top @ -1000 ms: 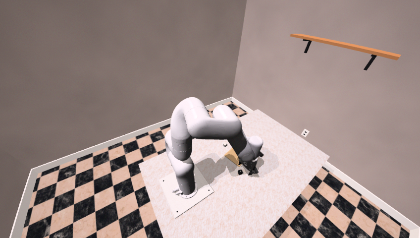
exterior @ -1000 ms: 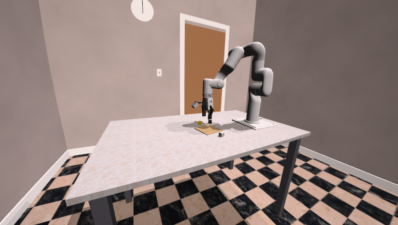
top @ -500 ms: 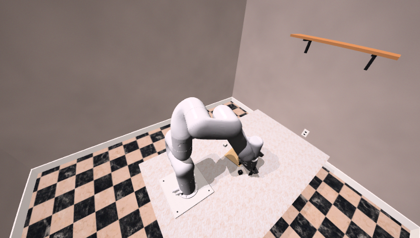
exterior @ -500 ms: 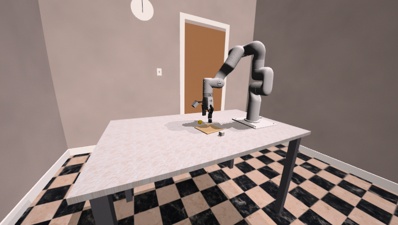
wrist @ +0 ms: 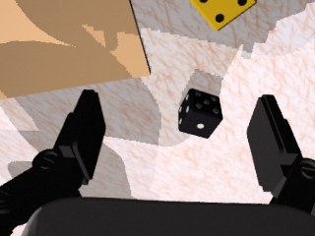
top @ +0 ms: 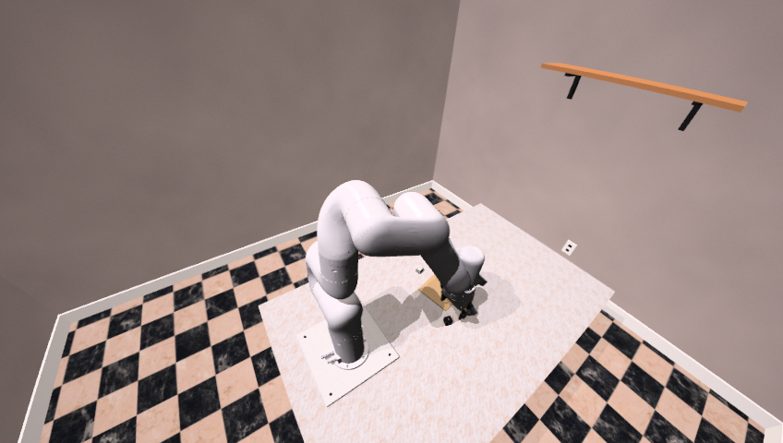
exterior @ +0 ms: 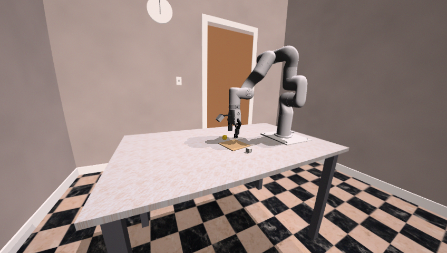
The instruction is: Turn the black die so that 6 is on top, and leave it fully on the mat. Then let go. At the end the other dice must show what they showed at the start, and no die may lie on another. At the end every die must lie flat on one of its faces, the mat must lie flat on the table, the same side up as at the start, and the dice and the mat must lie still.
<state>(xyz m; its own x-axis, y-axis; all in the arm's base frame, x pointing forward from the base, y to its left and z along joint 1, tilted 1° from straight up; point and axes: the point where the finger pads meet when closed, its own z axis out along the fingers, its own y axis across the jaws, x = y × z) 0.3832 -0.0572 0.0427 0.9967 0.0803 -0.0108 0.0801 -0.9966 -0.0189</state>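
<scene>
The black die (top: 447,318) (wrist: 200,113) lies on the bare table, off the mat and near one of its corners. One of its faces shows a single white pip in the wrist view. The tan mat (top: 431,285) (exterior: 233,144) (wrist: 66,27) lies flat on the table. My gripper (top: 466,310) (exterior: 235,135) (wrist: 176,110) is open and empty. It hangs just above the black die, one finger on each side of it. In the exterior view the black die shows just below the fingertips.
A yellow die (exterior: 224,136) lies on the table just beyond the black die, off the mat. A white die (top: 419,269) (exterior: 249,151) lies on the table on the mat's other side. The arm's base plate (top: 340,378) is bolted near the table's edge.
</scene>
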